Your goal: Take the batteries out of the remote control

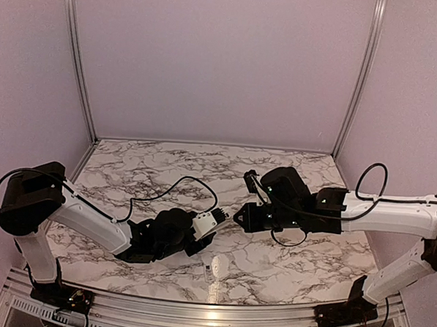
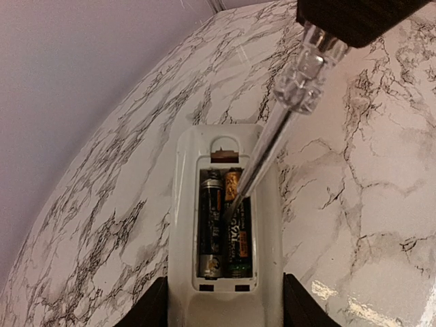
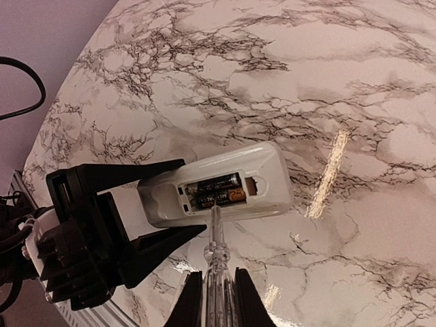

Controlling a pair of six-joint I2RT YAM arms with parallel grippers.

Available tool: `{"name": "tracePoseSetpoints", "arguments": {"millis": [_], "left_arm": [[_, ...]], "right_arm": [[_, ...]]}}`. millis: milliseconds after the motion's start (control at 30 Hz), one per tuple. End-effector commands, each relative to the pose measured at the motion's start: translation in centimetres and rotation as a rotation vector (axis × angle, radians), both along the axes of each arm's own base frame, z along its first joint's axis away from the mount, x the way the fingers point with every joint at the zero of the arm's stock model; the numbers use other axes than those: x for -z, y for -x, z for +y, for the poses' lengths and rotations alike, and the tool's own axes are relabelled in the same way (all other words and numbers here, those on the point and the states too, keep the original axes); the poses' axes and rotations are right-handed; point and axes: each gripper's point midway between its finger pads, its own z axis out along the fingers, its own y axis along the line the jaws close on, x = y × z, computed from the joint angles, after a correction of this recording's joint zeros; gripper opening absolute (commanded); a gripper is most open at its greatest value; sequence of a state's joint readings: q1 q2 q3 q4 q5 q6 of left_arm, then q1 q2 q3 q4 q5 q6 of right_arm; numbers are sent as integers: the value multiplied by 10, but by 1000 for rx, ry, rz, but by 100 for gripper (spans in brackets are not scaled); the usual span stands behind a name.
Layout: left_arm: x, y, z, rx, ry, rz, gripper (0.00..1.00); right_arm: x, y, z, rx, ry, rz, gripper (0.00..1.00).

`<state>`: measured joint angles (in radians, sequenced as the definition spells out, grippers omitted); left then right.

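My left gripper [image 2: 225, 310] is shut on the white remote control [image 2: 182, 204], one dark finger on each long side. It holds the remote back up above the marble table. The open recess holds two dark batteries [image 2: 211, 218] side by side, the right one [image 2: 240, 238] with an orange end. My right gripper [image 3: 216, 300] is shut on a clear-handled screwdriver [image 3: 216, 248]. The screwdriver's metal shaft [image 2: 262, 163] reaches into the recess, with its tip on the right battery. In the top view the two grippers meet at the remote control [image 1: 206, 223] over the table's middle.
A thin pale strip [image 1: 214, 268] lies on the marble table [image 1: 130, 166] near the front edge, below the remote. Pale walls close off the back and both sides. A black cable [image 1: 181, 183] loops over the table behind the left arm.
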<state>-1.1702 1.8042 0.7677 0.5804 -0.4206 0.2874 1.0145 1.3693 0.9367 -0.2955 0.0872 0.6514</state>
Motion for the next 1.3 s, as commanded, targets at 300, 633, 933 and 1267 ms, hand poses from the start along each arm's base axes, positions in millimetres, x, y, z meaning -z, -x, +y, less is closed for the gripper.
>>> {"name": "tracePoseSetpoints", "arguments": {"millis": [300, 633, 933, 1267], "left_arm": [[-23, 0, -5, -1, 68, -26, 0], [-25, -1, -3, -13, 67, -38, 0], [-23, -4, -2, -35, 53, -59, 0], [-25, -4, -2, -54, 46, -84, 0]], "right_arm": [[-2, -9, 7, 31, 30, 4, 0], [3, -15, 9, 80, 56, 42, 0], [16, -18, 15, 111, 103, 104, 0], [17, -22, 27, 147, 139, 141, 0]]}}
